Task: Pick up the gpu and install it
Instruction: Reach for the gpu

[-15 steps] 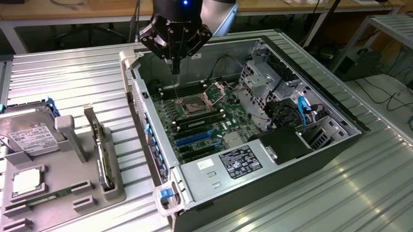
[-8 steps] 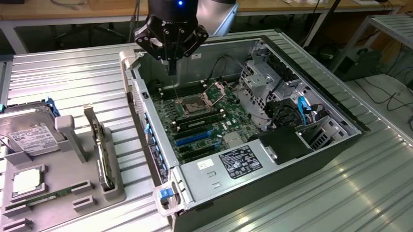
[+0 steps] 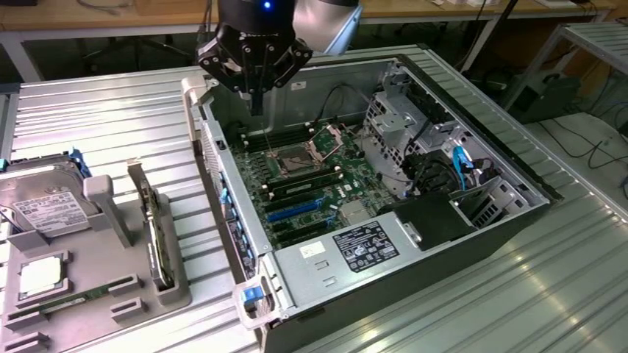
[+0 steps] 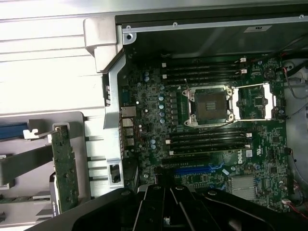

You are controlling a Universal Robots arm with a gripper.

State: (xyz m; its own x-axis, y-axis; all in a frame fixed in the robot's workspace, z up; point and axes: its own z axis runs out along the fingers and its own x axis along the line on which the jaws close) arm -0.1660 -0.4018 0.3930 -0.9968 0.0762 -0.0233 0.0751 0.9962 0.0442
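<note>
Closed tight with nothing between its fingers, my end effector [image 3: 257, 109] hangs over the far end of the open computer case [image 3: 510, 213], above the motherboard [image 3: 329, 184].

Nearest, at the worktop's [image 3: 118, 125] front edge on the exterior view's left, sits a gray holder [image 3: 118, 294]. A slim RAM stick [image 3: 59, 303] lies along its near side, with a square processor chip [image 3: 41, 276] just behind it. The gpu [image 3: 147, 209] stands on edge in a slot along the holder's side facing the case, well apart from my end effector and untouched. A silver hard drive [image 3: 40, 202] with a white label lies at the holder's far end.

The case lies on its side across the middle of the worktop. Its power supply [image 3: 368, 246] fills the near end. Beyond that lie blue and black expansion slots [image 3: 294, 213], then the open processor socket [image 3: 294, 160] between rows of memory slots.
</note>
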